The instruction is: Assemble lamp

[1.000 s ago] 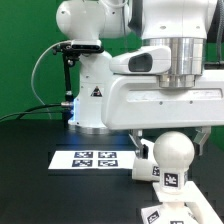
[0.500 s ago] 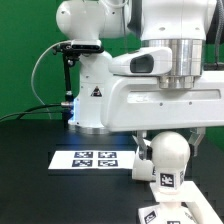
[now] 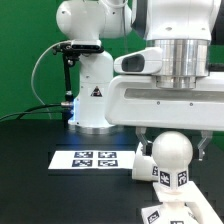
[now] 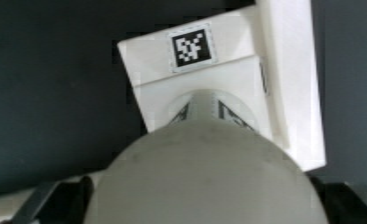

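Note:
My gripper (image 3: 173, 150) is shut on the round head of the white bulb (image 3: 172, 158) and holds it upright, neck down. The neck carries tags and stands over the flat stepped base (image 3: 165, 212) at the lower edge of the exterior view. I cannot tell whether neck and base touch. In the wrist view the bulb head (image 4: 198, 160) fills the foreground between the dark fingers (image 4: 52, 200) of my gripper (image 4: 198, 205). Beyond it lies the base (image 4: 171, 75) with one tag. A white tagged part, apparently the shade (image 3: 141, 166), sits just behind the bulb on the exterior view's left, partly hidden.
The marker board (image 3: 95, 158) lies flat on the black table to the exterior view's left of the bulb. The robot's white pedestal (image 3: 92, 95) stands behind it, with a black post and cable (image 3: 66, 75) beside it. A green backdrop closes the rear.
The wrist has turned about its vertical axis with the bulb in it. The tags on the bulb's neck have rotated. The bulb stays at about the same spot over the base.

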`<action>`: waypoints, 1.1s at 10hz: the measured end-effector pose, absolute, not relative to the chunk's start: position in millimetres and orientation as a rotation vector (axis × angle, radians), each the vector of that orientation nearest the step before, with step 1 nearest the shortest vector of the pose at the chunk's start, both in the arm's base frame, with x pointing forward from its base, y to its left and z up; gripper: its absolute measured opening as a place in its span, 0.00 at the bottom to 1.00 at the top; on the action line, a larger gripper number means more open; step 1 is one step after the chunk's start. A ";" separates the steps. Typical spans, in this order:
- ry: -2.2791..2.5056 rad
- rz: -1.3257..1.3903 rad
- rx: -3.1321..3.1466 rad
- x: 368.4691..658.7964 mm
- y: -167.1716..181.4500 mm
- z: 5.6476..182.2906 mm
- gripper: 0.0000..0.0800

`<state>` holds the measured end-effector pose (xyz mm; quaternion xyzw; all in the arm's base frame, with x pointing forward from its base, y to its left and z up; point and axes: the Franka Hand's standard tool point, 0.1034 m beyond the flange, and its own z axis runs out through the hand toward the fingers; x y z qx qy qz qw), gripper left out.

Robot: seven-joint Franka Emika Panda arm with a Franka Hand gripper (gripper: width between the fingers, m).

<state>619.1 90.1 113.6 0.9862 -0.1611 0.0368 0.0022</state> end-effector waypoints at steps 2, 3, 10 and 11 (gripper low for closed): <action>-0.892 0.090 3.014 620.4 89.1 114.7 0.72; -1.095 0.074 2.950 622.6 87.3 116.3 0.72; -2.123 -0.003 2.406 622.8 83.2 114.7 0.72; -2.185 -0.015 2.357 622.3 83.9 114.3 0.72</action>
